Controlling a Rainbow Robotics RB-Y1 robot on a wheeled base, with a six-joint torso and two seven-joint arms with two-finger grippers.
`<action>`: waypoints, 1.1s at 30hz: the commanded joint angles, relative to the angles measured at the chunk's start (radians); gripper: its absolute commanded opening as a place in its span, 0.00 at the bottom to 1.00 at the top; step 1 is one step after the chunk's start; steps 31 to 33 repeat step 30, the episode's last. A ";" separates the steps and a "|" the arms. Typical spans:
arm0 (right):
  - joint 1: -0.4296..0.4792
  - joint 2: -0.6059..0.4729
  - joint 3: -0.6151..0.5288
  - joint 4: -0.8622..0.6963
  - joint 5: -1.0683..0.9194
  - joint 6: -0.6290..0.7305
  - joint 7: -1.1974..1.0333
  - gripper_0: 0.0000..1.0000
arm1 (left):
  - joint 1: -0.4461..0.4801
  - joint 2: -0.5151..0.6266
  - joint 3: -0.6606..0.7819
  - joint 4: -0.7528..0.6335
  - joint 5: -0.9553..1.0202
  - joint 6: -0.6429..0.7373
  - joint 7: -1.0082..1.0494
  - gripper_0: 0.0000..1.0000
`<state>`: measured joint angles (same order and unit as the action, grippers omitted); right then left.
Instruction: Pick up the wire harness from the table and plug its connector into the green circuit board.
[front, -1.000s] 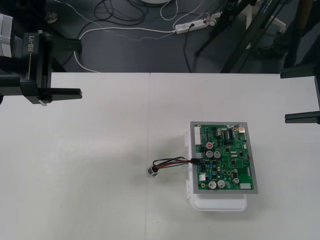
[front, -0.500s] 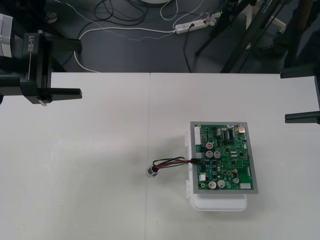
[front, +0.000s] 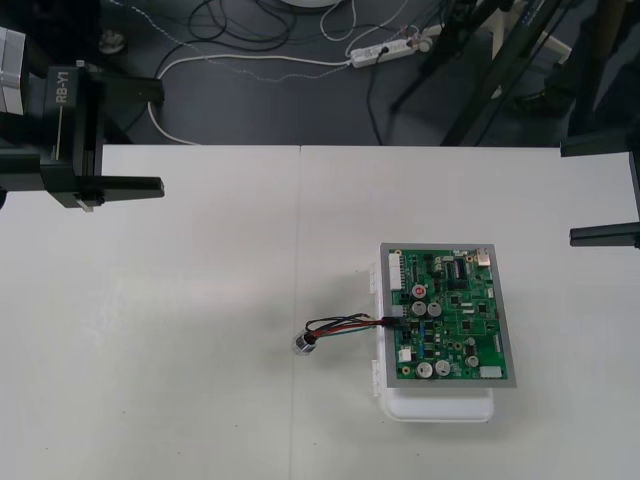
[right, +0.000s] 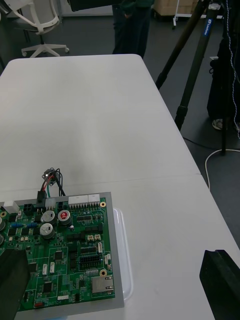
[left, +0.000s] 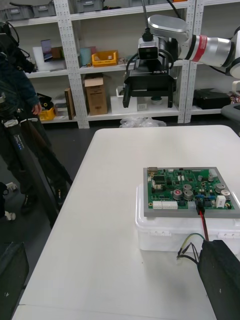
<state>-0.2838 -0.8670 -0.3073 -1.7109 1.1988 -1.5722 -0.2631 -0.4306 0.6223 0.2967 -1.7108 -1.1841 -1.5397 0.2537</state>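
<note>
A plain light tabletop (front: 180, 350) spreads out below us, with a strip of dark floor beyond its far edge. At the far left, the black two-finger left gripper (front: 155, 137) waits over its own side of the tabletop, well apart from the work. Its jaws are released and stand wide apart, with nothing between them.

Moving right, we come to the small wire harness (front: 340, 326) of thin red, black and green wires. Its round metal socket (front: 303, 343) rests on the bare tabletop just left of the board. From there the wires arch up and across to the small black plug (front: 390, 320), which sits at the left edge of the green rectangular circuit board (front: 455, 300). In both wrist views we see the plug sitting in a connector on that edge of the board, so we judge it to be plugged in. The board lies flat on its white plastic base (front: 440, 407), which shows at the near edge.

At the far right, the black two-finger right gripper (front: 570, 192) hangs at its own side of the tabletop. Its jaws are likewise released and empty.

As we read it, the picking up and the plugging in are both done. Neither arm touches the harness. We see nothing left to do beyond perhaps a check that the plug is fully seated, which we cannot confirm from here.
</note>
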 joint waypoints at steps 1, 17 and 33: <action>0.009 -0.047 0.010 -0.024 -0.018 0.001 0.010 1.00 | -0.030 -0.009 0.024 -0.024 0.017 -0.031 -0.021 1.00; 0.009 -0.047 0.010 -0.024 -0.018 0.001 0.010 1.00 | -0.030 -0.009 0.024 -0.024 0.017 -0.031 -0.021 1.00; 0.009 -0.047 0.010 -0.024 -0.018 0.001 0.010 1.00 | -0.030 -0.009 0.024 -0.024 0.017 -0.031 -0.021 1.00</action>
